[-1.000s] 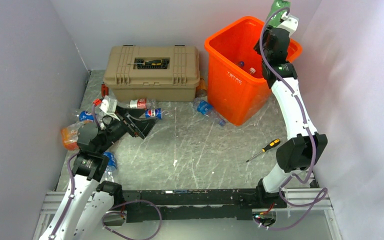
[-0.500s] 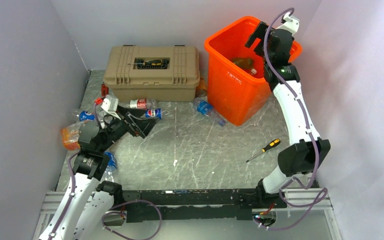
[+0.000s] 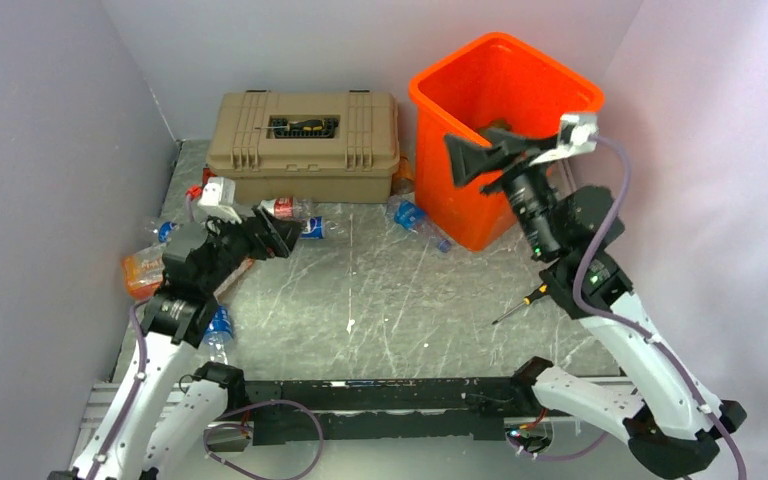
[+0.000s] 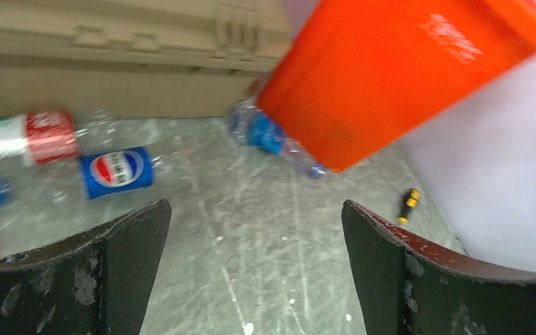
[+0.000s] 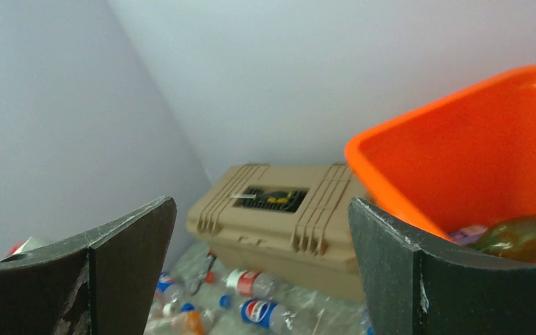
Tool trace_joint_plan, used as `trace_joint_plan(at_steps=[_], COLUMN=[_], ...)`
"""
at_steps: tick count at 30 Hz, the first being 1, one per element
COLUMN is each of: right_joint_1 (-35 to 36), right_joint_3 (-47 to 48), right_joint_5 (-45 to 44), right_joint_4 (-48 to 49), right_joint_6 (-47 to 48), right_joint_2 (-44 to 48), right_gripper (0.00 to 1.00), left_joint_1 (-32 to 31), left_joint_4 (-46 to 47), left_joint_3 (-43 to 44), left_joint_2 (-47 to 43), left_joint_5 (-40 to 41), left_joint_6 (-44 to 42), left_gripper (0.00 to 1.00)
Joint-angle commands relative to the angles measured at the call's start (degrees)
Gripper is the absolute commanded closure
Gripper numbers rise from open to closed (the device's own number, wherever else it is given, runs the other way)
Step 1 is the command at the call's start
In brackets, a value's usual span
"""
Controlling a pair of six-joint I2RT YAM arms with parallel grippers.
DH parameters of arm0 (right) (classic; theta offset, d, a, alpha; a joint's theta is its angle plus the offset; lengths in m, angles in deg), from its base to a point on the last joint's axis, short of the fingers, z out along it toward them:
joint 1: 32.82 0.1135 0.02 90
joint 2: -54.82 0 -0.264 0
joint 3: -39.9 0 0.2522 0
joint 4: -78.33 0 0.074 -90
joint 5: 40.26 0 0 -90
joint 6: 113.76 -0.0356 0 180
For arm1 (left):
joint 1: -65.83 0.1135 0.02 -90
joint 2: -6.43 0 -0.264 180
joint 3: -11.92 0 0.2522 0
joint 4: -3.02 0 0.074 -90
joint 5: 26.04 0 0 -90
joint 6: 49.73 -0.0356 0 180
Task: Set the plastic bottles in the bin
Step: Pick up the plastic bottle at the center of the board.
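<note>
We see the right gripper spread wide and empty, in front of the tall orange plastic bin at far right. The left gripper, equally wide, holds nothing (it hangs low at the left). Beside it a crushed clear Pepsi-labelled bottle lies flat, long axis left-right, before the tan toolbox. A greenish bottle lies inside the bin.

Scratched grey table: tan toolbox at back, orange bin to its right. Plastic bottles scattered front-left of toolbox, one blue-labelled bottle just beside bin base. Yellow-handled screwdriver lying on the right side.
</note>
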Motion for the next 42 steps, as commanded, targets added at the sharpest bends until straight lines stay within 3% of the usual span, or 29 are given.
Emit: trace_joint_plan(at_steps=[1,5,10,13,18,27,36,42], right_joint_1=[4.84,13.32,18.77,21.23,24.17,29.39,30.8,31.04], right_joint_3=[-14.27,-30.02,-44.97,-50.36,-53.4,-56.71,-59.95,-60.55], right_joint_5=[6.77,3.76,1.86,1.84,2.0,-0.83,-1.81,-3.13], right_joint_4=[2.86,7.51,15.23,20.26,25.09,28.42,31.42,29.84], right_joint_6=[-2.91,-5.23,-13.08,-16.36,-17.95,-18.19,-19.36,-18.96], right_joint_2=[1.03,3.64,2.96,1.25,-1.58,-2.79,-3.2,-0.01], right_gripper=[0.03,0.04,0.05,0.05,0.05,0.06,0.07,0.07], left_joint_1=[-0.11,-0.47,-0.72,-0.72,-0.64,0.77,9.97,10.67], left_joint_4=[-15.27,-25.85,-31.07,-33.99,-36.94,-32.17,-28.56,-27.55], left_joint_3=[7.03,13.06,14.13,15.15,16.81,18.82,24.83,22.9], left_joint_2=[7.39,16.11,20.93,24.52,31.78,35.33,45.76,51.74], left_joint_5=[16.28,25.02,40.12,47.3,52.76,49.64,48.08,39.94], left_joint_6=[-3.27,-1.38,2.44,2.74,2.1,-0.71,-4.6,-5.7], left_gripper=[0.02,0.02,0.01,0.01,0.01,0.01,0.01,0.0])
